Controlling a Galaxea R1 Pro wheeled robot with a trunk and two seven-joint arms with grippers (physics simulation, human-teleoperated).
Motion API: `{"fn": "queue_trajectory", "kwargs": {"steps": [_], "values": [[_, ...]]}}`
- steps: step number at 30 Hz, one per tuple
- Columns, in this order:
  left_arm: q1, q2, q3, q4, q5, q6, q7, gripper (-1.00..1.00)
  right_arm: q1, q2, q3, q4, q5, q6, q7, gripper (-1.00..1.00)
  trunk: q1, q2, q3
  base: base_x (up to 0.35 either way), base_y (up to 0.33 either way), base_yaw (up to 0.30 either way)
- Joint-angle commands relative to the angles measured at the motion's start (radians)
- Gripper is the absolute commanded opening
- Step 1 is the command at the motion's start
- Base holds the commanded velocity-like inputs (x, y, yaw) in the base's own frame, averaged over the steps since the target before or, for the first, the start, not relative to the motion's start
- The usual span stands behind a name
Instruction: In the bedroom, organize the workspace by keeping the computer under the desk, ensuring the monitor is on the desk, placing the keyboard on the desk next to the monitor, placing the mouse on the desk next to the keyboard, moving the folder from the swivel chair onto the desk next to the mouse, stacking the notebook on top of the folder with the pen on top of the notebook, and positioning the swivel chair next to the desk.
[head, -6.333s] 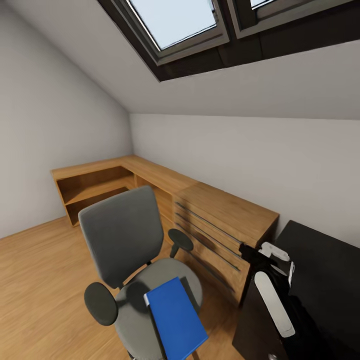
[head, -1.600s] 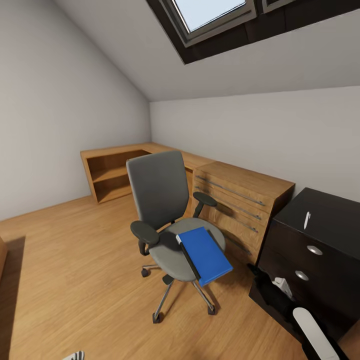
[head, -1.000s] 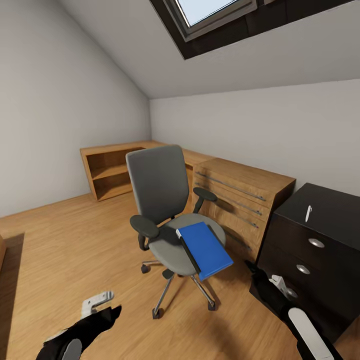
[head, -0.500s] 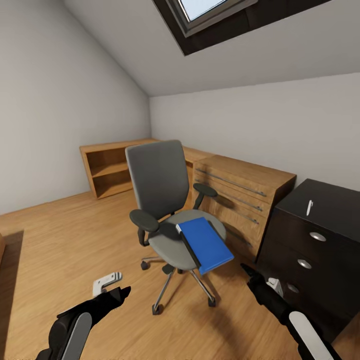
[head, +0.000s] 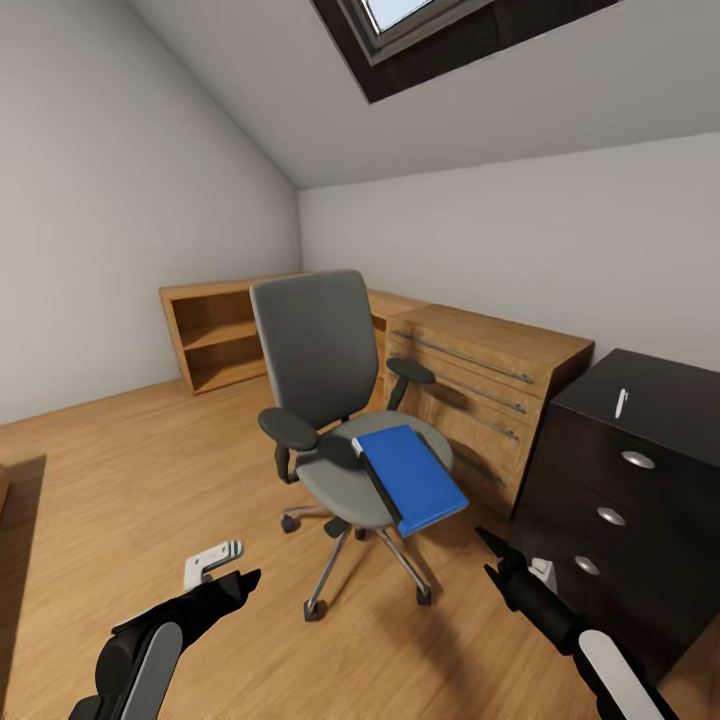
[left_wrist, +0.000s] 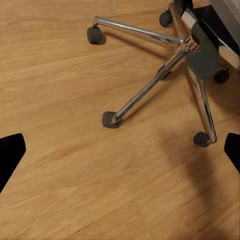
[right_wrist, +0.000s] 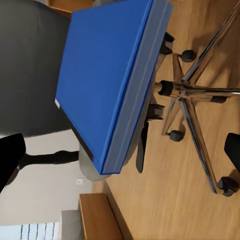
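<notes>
Folder (head: 412, 480) lies on the swivel chair (head: 330, 400) seat, its near end sticking out past the seat edge, easy for you to grab. Your right hand (head: 490, 545) and left hand (head: 245, 580) hang near the chair, both open and empty.

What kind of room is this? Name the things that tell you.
Probably an attic study or bedroom workspace: a grey swivel chair holding a blue folder, light wooden shelves and drawers along the wall, and a skylight in the sloped ceiling.
</notes>
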Motion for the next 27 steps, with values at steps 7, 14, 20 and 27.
{"fn": "queue_trajectory", "kwargs": {"steps": [7,14,20,27], "values": [[-0.001,-0.001,0.003,-0.002,0.011,0.004,0.008,1.0,-0.001,0.001,-0.016,-0.001,-0.005,0.001,0.047,1.0,0.027,-0.05,-0.023,0.0,0.0,0.0],[-0.001,-0.001,0.003,-0.002,0.011,0.004,0.008,1.0,-0.001,0.001,-0.035,-0.001,-0.005,-0.001,0.04,1.0,0.054,-0.099,-0.045,0.0,0.0,0.0],[-0.001,0.0,0.004,-0.002,0.011,0.004,0.008,1.0,-0.001,0.005,-0.036,-0.002,-0.006,-0.006,0.043,1.0,0.077,-0.141,-0.064,0.0,0.0,0.0],[-0.001,-0.001,0.004,-0.001,0.011,0.004,0.008,1.0,-0.001,0.006,-0.033,-0.001,-0.005,-0.005,-0.001,1.0,0.103,-0.19,-0.086,0.0,0.0,0.0]]}}
